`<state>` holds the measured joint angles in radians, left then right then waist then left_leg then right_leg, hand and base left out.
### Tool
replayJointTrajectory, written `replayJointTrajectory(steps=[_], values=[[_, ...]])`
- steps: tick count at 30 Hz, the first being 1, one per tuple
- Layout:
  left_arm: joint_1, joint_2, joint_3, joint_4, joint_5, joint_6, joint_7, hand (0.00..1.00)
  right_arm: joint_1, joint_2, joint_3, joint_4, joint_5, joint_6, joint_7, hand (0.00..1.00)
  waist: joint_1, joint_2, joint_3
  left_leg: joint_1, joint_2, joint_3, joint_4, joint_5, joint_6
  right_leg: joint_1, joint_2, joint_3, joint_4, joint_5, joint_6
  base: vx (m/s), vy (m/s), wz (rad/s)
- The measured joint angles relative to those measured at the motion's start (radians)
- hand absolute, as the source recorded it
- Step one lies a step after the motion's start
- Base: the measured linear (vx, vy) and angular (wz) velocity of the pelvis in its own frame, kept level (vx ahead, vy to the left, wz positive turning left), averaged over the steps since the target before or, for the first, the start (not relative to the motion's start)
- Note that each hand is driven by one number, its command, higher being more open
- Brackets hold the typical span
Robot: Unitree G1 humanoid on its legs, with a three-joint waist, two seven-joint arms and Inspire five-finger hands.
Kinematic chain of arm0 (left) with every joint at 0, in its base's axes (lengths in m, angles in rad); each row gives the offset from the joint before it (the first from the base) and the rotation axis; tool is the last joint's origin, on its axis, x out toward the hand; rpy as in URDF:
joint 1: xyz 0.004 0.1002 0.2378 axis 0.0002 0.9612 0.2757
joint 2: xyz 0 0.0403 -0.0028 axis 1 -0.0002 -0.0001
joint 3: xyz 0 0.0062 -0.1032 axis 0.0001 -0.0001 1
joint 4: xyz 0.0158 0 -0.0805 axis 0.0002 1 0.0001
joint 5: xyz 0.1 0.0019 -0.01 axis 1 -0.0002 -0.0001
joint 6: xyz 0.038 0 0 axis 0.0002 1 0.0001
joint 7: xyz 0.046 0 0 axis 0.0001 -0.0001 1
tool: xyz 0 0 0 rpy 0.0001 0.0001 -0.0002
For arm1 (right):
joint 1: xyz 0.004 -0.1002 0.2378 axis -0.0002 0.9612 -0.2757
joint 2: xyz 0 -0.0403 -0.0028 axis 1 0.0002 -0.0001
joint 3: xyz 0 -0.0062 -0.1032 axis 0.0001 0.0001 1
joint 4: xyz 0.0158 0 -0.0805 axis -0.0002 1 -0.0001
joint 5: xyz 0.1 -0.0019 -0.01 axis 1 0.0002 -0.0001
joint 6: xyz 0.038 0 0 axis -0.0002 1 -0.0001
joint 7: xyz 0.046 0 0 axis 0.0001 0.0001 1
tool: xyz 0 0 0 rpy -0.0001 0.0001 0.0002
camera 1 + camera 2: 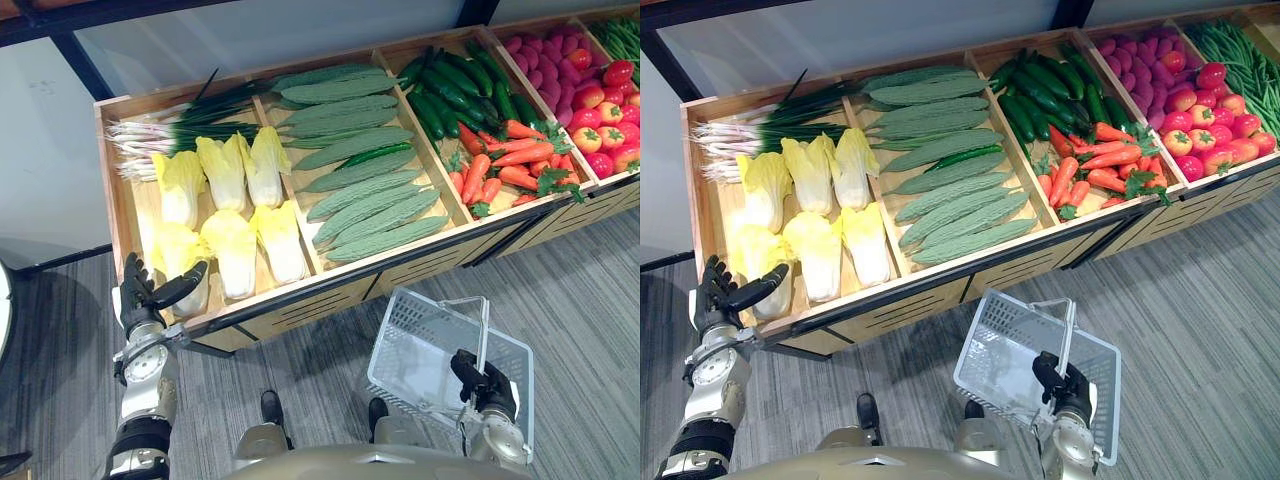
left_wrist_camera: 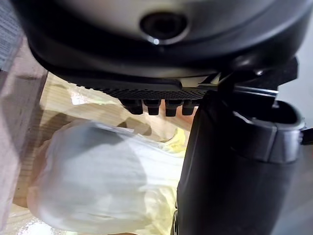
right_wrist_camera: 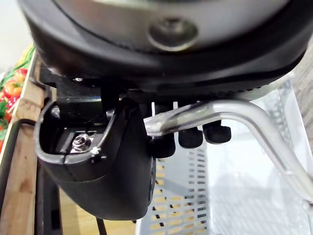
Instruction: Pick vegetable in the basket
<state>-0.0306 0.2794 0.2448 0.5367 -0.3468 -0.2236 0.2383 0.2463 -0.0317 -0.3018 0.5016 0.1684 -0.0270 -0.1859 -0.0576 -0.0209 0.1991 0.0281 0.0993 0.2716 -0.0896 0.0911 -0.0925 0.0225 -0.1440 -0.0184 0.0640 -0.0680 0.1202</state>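
Several pale yellow napa cabbages lie in the left bin of a wooden display shelf [image 1: 262, 300]. My left hand [image 1: 140, 296] hovers at that bin's front left corner, open, thumb stretched over the nearest cabbage [image 1: 172, 248]. Past its straight fingers [image 2: 156, 105] in the left wrist view, that cabbage [image 2: 98, 181] lies close below, not held. My right hand [image 1: 482, 382] is shut on the metal handle [image 3: 234, 110] of a pale grey plastic basket [image 1: 400, 345], which hangs tilted and empty in front of the shelf.
Scallions lie behind the cabbages in the left bin; other bins hold ridged green gourds [image 1: 360, 180], cucumbers [image 1: 450, 85], carrots [image 1: 510, 160], tomatoes [image 1: 600, 115] and purple roots [image 1: 545, 60]. Grey floor [image 1: 590, 290] lies before the shelf.
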Motion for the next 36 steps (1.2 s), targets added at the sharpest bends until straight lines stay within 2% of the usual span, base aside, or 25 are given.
replayJointTrajectory(steps=[5,6,10,12,18,26,34,36], values=[[-0.006,-0.005,0.002,0.049,0.004,-0.02,-0.002,1.0,-0.003,0.0,0.0,0.007,0.0,0.0,0.0,0.0,0.0,0.003,0.001,0.005,0.0,0.005,0.0,-0.001,0.0,0.011,0.0,0.002,-0.019,0.012,0.0,-0.01,0.005,-0.02],[-0.012,-0.004,0.004,0.069,0.009,-0.02,-0.011,0.0,-0.007,0.0,0.0,0.012,0.0,0.0,0.0,0.0,0.002,0.001,0.002,0.013,0.0,0.007,-0.001,-0.003,-0.001,0.017,0.0,0.005,-0.019,0.012,0.0,-0.02,0.014,-0.07],[-0.032,0.015,0.011,0.143,0.044,-0.02,-0.032,0.0,-0.029,-0.003,0.0,0.028,0.0,0.0,0.0,0.0,0.001,0.012,0.002,0.018,0.0,0.017,-0.001,-0.004,-0.001,0.015,0.001,0.019,-0.021,0.012,0.0,-0.03,0.012,-0.08],[-0.06,0.028,0.048,0.205,0.033,-0.02,-0.051,0.0,-0.048,-0.005,0.0,0.046,0.0,0.011,0.002,0.0,0.003,0.014,0.003,0.019,0.001,0.024,-0.001,-0.004,-0.001,0.015,0.001,0.024,-0.03,0.016,0.003,-0.03,0.009,-0.08],[-0.061,0.043,0.044,0.237,-0.003,-0.019,-0.108,0.0,-0.057,-0.012,0.0,0.054,-0.001,0.041,0.009,0.0,0.003,0.018,0.003,0.025,0.001,0.029,-0.001,-0.007,-0.004,0.019,0.002,0.029,-0.03,0.017,0.003,0.0,0.002,-0.02],[-0.062,0.063,0.035,0.273,-0.059,-0.017,-0.136,0.0,-0.076,-0.044,0.0,0.075,-0.002,0.043,0.011,0.0,0.001,0.028,0.004,0.036,0.002,0.039,-0.001,-0.011,-0.005,0.023,0.003,0.041,-0.032,0.016,0.002,0.0,0.002,-0.04],[-0.063,0.068,0.039,0.28,-0.17,-0.017,-0.129,0.0,-0.074,-0.048,0.0,0.076,-0.002,0.044,0.008,0.0,-0.001,0.031,0.004,0.047,0.002,0.047,-0.001,-0.016,-0.007,0.028,0.004,0.047,-0.031,0.017,0.002,0.0,0.002,-0.02],[-0.081,0.062,0.047,0.278,-0.215,-0.018,-0.101,0.0,-0.073,-0.048,-0.001,0.076,-0.002,0.044,0.002,0.0,0.001,0.032,0.004,0.049,0.002,0.047,-0.001,-0.018,-0.004,0.031,0.003,0.047,-0.031,0.015,0.0,0.0,0.0,0.0]])
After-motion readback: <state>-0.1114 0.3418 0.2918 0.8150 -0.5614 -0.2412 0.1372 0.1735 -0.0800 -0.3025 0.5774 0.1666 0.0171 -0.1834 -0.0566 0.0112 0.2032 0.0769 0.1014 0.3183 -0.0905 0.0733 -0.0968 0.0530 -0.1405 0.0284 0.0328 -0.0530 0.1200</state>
